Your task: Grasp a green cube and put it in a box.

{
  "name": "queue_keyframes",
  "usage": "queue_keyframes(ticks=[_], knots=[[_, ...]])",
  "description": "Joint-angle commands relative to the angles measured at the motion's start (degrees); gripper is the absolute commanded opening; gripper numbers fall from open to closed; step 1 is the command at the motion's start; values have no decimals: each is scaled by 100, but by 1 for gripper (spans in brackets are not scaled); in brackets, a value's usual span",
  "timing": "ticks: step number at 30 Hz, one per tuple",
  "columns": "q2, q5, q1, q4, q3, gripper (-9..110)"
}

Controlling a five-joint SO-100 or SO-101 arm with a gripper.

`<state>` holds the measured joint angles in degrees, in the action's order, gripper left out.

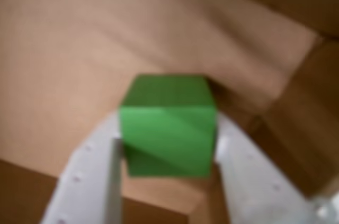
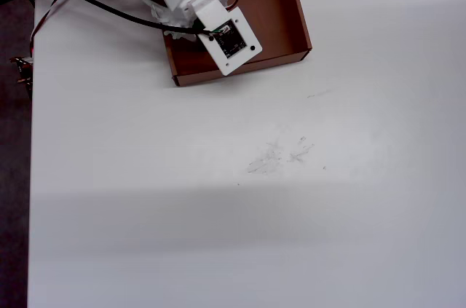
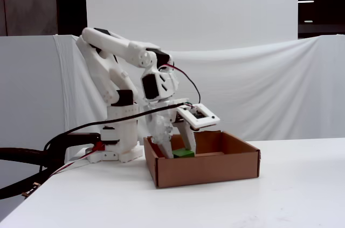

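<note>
Inside the box [image 3: 205, 170], at its left end in the fixed view, the jaws pinch the green cube [image 1: 168, 131] on opposite flat faces; it looks light, rigid, matte, unlikely to slip.

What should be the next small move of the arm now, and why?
Probably open the hand to let go of the cube. In the wrist view its fingers sit on both sides of the cube, above the box floor. In the fixed view the cube is already inside the box, below its rim.
</note>
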<state>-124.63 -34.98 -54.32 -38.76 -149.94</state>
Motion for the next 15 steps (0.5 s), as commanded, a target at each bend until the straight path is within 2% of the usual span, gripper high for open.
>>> queue_keyframes(ticks=[1,9,15], knots=[[-53,26,-44,202,-35,20],[-132,88,9,-396,343,30],[-202,141,70,-1055,940,32]])
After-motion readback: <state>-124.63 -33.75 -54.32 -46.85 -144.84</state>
